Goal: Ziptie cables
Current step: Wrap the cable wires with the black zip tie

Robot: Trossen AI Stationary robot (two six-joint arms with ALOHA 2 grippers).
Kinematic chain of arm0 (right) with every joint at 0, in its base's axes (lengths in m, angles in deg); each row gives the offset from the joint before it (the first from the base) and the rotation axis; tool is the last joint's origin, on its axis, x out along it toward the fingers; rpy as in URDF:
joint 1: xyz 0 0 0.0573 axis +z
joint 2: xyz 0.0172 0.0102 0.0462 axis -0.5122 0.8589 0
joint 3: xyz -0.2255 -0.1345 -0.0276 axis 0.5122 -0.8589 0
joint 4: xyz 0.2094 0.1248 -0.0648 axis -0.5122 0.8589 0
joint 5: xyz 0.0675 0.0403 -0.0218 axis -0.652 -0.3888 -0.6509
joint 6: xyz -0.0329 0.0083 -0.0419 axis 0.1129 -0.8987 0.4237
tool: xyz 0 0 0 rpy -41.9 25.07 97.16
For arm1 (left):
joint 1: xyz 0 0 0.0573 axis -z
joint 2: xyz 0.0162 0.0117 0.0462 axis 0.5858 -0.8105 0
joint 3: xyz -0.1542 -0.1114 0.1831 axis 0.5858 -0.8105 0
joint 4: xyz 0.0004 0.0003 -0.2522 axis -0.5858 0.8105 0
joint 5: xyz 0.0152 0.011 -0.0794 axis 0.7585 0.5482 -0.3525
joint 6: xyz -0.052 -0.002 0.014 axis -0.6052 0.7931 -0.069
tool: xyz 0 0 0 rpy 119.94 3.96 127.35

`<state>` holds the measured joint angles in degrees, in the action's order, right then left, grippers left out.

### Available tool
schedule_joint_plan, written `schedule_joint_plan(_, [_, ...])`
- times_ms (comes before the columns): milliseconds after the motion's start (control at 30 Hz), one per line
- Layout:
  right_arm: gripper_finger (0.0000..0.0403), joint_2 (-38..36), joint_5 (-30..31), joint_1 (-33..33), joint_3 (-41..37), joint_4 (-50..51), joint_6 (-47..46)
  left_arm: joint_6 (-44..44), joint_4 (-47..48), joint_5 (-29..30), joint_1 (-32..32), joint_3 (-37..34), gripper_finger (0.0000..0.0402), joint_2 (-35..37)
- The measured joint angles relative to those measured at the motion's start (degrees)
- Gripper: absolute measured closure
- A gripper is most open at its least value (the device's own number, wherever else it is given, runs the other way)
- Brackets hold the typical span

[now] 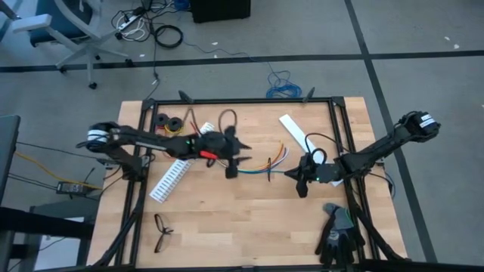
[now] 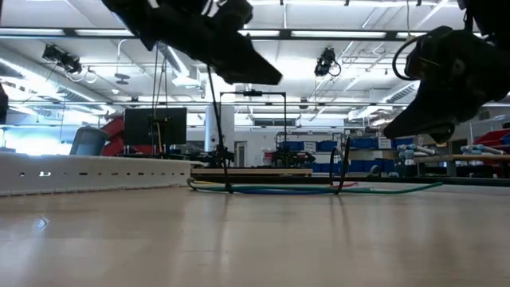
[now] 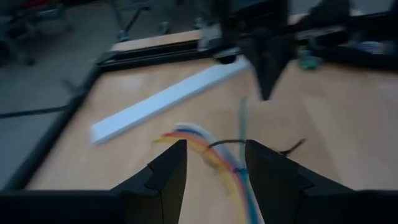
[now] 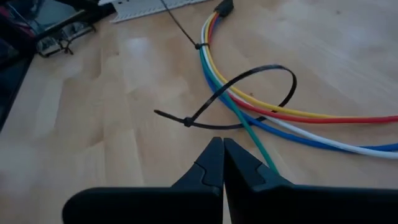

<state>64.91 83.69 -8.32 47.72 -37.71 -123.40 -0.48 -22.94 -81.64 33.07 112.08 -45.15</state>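
The cables [image 1: 263, 167] lie on the table between both grippers, a bundle of yellow, red, white, blue and green wires [image 4: 261, 112]. One black ziptie [image 4: 199, 45] is cinched around them, its tail sticking up. A second ziptie [image 4: 249, 93] forms a wide loose loop around the bundle. My left gripper [image 1: 231, 168] hovers open above the bundle's left end, the wires [image 3: 217, 155] showing under its gap. My right gripper [image 4: 222, 158] is shut and hangs above the table just short of the loose loop. In the low view both grippers [image 2: 267, 76] [image 2: 394, 131] are clear of the table.
A white slotted strip [image 1: 170, 180] lies under the left arm, and a plain white strip [image 1: 296, 134] near the far edge. Black eyeglasses [image 1: 161, 230] lie near the left front, black gloves [image 1: 338, 230] at the right front, tape rolls [image 1: 170, 121] at the far left. Black frame rails [image 1: 340, 128] border the table.
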Motion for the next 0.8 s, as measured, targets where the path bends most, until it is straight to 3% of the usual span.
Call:
schedule_joint_plan(167, [0.0403,0.0,0.0,0.3,0.0,0.0,0.4,4.6,-0.5,-1.4,2.7,4.6,0.0229,-6.9])
schedule_joint_plan(367, [0.0403,0.0,0.0,0.3,0.0,0.3,0.7,12.8,5.2,-2.3,6.4,10.8,0.0229,-13.7])
schedule_joint_plan(533, [0.0403,0.0,0.0,0.3,0.0,0.3,1.1,17.8,5.8,1.0,8.0,12.8,0.0229,-18.1])
schedule_joint_plan(800, [0.0403,0.0,0.0,0.3,0.0,0.1,1.1,18.0,-1.0,1.2,8.9,13.6,0.0229,-23.5])
